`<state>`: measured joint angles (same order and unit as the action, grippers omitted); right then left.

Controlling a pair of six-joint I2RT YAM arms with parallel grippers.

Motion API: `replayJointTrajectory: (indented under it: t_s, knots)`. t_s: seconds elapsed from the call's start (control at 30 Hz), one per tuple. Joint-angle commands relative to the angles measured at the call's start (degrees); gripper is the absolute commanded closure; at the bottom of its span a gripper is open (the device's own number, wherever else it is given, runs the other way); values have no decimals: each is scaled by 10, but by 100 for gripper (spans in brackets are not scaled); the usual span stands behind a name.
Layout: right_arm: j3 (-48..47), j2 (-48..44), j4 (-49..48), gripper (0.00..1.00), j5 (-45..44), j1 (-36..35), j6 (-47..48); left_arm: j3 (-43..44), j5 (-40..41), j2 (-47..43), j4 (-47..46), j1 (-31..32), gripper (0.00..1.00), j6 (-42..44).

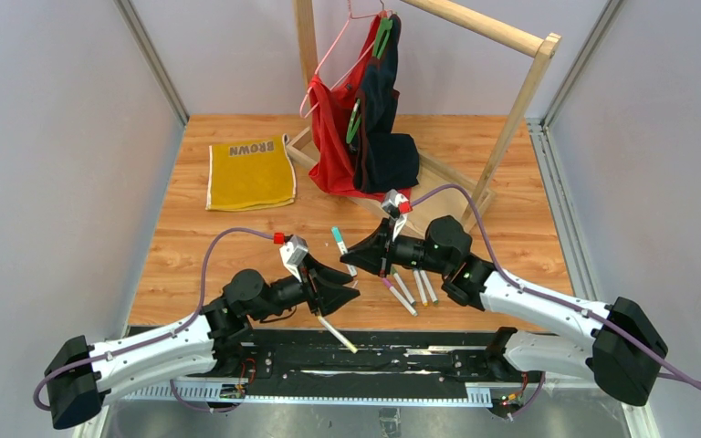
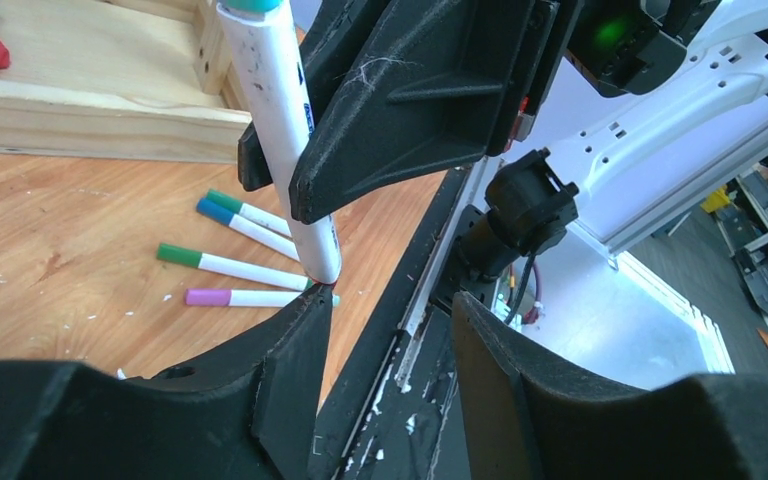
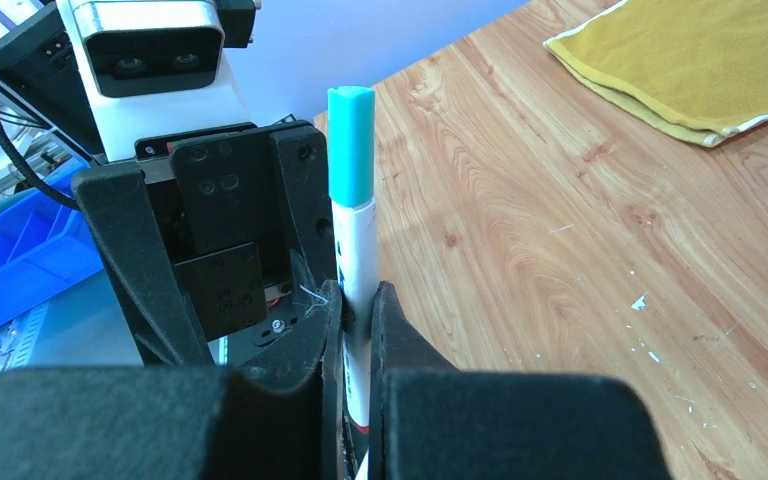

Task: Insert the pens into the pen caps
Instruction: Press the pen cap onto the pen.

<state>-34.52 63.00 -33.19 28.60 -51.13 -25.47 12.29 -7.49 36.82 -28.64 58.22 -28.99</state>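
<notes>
My right gripper [image 3: 358, 300] is shut on a white pen [image 3: 356, 250] that stands upright in the right wrist view, with a teal pen cap [image 3: 350, 140] on its top end. In the left wrist view the same pen [image 2: 280, 130] hangs slanted, and its lower end sits just at one fingertip of my left gripper [image 2: 392, 310]. That gripper's jaws stand apart with nothing between them. Several capped pens [image 2: 250, 270] lie on the table behind it, with green, blue and purple caps [image 2: 208, 297]. From above the two grippers [image 1: 351, 285] [image 1: 353, 259] meet tip to tip.
Another white pen [image 1: 338, 333] with a yellowish tip lies across the black base plate [image 1: 420, 351] below my left gripper. At the back stand a wooden rack [image 1: 511, 100] hung with red and dark clothes and a folded yellow towel [image 1: 249, 172]. Small white scraps dot the wooden table [image 1: 192, 265].
</notes>
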Motion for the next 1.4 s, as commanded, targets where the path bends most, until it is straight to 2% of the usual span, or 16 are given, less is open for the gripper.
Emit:
replayJointTrajectory:
  t_s: [0.0,0.3,0.4,0.63,0.87,1.2,1.27,1.37]
  knots:
    - [-11,-5,-13,99,12,-26,-15,0,44,-3,-32,0,47,4]
    - [-15,-18,30,99,-29,-31,16,18,76,-25,58,1,45,21]
    - [-14,-19,26,99,-33,-34,14,18,82,-31,58,1,43,23]
    - [-13,-19,9,99,-52,-48,6,23,64,0,-3,1,46,10]
    - [3,-25,-29,99,-82,-58,-28,19,65,22,-68,1,58,0]
    - [18,-28,-62,99,-102,-67,-64,14,74,45,-135,1,68,-14]
    - [19,-25,-65,99,-101,-68,-68,15,71,52,-146,1,73,-16]
    - [21,-25,-65,99,-98,-69,-71,12,60,61,-166,1,86,-21]
